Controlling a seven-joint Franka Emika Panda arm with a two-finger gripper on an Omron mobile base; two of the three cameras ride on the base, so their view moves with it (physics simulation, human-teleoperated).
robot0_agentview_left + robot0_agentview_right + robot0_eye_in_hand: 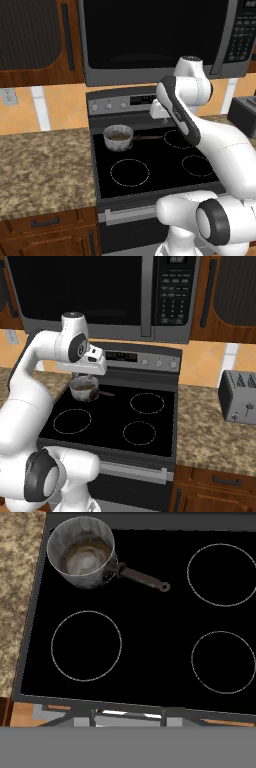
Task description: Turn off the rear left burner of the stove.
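Left tabletop (pixel 45 165): speckled stone, bare, running up to the left edge of the stove (pixel 150 170).
Saucepan (pixel 118 137): stood on the rear left burner (pixel 85 557), close to the stove's left edge; its dark handle (pixel 142 578) pointed right toward the glass centre.
Front left ring (pixel 86 645): uncovered, with free glass all round it.
Knobs (pixel 108 105): on the grey back panel behind the saucepan, left of the display.
Arm: reached over the middle of the stove, its hand held high above the glass.
End effector: cannot tell whether released or clenched; the fingertips were not visible.
Right rings (pixel 222 574): both uncovered, open glass between them.
Toaster (pixel 239 396): on the right tabletop, well apart from the stove's edge.
Microwave (pixel 100 291): overhead, above the back panel.
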